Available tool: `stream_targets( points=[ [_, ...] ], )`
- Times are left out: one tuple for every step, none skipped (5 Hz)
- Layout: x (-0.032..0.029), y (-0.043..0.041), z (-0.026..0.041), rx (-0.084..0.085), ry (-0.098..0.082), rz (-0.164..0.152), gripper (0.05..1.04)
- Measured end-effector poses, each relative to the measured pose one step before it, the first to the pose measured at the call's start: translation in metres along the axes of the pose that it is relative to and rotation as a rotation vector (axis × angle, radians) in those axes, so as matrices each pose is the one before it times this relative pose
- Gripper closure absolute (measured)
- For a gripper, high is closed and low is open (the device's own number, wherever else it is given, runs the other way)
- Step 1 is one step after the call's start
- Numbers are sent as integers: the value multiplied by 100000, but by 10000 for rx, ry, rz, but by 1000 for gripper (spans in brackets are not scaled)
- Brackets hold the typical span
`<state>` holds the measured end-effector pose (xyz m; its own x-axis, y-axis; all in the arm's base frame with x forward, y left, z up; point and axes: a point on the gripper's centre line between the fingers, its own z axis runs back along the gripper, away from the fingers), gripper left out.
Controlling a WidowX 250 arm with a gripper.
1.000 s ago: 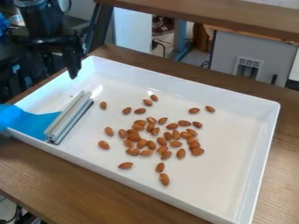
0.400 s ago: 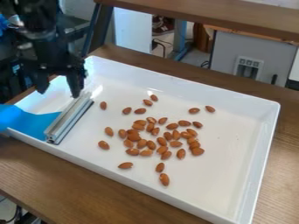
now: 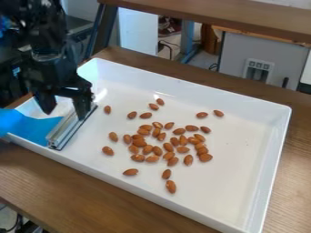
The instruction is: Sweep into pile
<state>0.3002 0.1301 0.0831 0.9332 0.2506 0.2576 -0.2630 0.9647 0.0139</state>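
Black tool (image 3: 65,113) lower than before, near metal bar (image 3: 68,129)

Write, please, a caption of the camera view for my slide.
The black gripper, fingers apart, at a metal bar; almonds lie scattered in the white tray.

Blue sheet cut L, arm (image 3: 47,48) too (top)

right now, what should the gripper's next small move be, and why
Probably center the open gripper over the metal bar: one finger is by the bar's far end, the other off to its side, nothing is held, and the almonds lie scattered, unswept.
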Motion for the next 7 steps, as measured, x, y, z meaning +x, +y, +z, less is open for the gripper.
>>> stream_targets(
  points=[
    [-511,-32,-1080,4,47,58,85],
    [-83,6,-412,7,-14,20,120],
    [-460,-70,-335,-15,60,62,404],
    [-880,-526,-494,-95,159,-53,689],
    [-362,-985,54,-101,166,65,705],
    [-293,-1316,143,-108,189,69,705],
    [-840,-2394,446,-91,9,-77,705]
  ],
)
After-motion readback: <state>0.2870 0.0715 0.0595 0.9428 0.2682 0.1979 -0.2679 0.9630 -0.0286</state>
